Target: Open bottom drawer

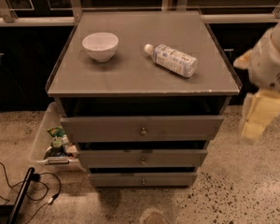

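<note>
One bottom drawer (116,179), slimmest of three, grey front, small round knob (143,181), seemingly brass, gripper (259,118) at right, grip unclear

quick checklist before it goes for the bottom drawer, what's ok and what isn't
1. Bottom drawer found: ok, lowest of three fronts, looks shut.
2. Its knob in view: ok, centre of the front, nothing covering it.
3. End effector at the knob: not ok, it hangs right of the cabinet, about level with the top drawer.
4. Pull path: ok, the bin sits left of the cabinet, off the drawer's line.
5. Things on top: ok for now, the bottle lies on its side and the bowl stands upright, both back from the front edge.
</note>
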Action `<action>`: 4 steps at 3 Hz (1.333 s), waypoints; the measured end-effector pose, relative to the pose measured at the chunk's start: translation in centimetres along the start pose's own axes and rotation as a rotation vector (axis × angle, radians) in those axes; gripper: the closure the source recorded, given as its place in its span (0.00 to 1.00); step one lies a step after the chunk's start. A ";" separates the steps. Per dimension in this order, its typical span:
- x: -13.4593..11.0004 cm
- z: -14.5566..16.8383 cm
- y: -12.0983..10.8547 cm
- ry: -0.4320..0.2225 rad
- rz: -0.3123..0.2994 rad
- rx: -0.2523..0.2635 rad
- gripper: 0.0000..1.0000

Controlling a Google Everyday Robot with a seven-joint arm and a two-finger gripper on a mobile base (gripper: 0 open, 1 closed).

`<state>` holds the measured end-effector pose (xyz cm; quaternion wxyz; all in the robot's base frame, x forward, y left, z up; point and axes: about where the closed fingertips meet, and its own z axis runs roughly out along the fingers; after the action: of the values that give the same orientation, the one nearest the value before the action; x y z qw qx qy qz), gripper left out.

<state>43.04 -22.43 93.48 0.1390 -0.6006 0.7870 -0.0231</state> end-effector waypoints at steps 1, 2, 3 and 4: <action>3.9 6.6 3.1 0.008 0.017 -0.083 0.00; 6.9 13.5 6.7 -0.003 -0.018 -0.134 0.00; 6.9 13.4 6.7 -0.003 -0.018 -0.134 0.00; 6.3 16.4 7.5 -0.017 -0.035 -0.171 0.00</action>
<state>38.54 -24.19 74.98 0.0934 -0.6240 0.7744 0.0468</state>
